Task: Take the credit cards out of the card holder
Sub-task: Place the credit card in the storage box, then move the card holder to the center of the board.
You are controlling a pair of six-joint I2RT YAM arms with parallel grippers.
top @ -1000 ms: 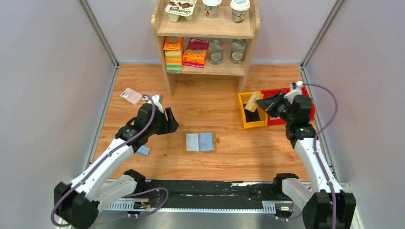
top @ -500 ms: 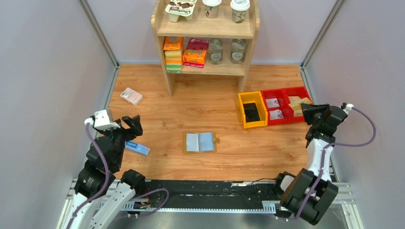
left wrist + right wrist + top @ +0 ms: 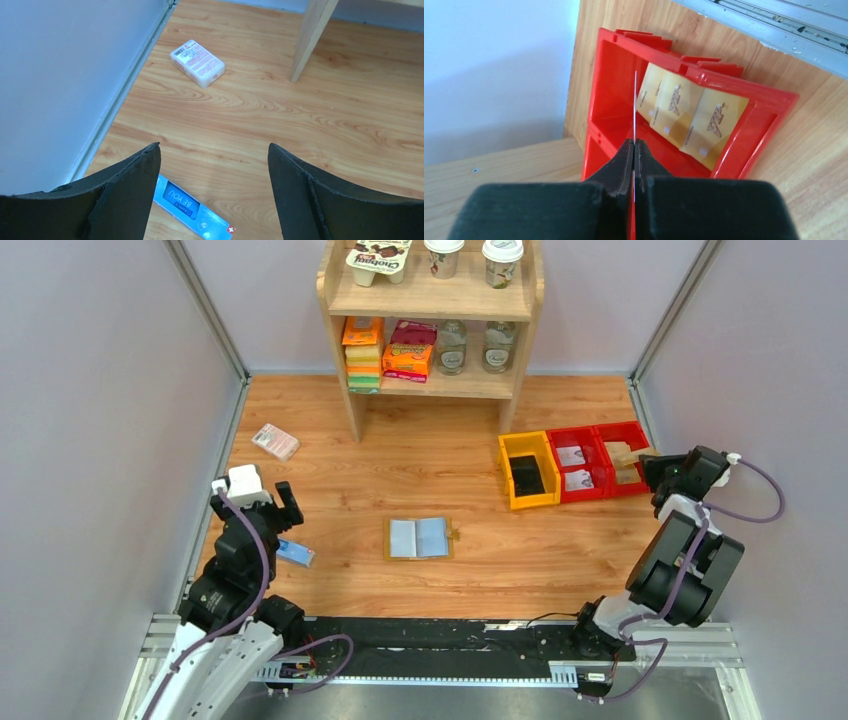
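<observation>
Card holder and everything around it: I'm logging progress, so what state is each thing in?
card holder: open flat, grey-blue panels up.
left tool: open, empty.
right tool: shut on a card.
card: pinched edge-on, pointing at the red bin.
red bin: gold cards inside.
yellow bin: dark item inside.
</observation>
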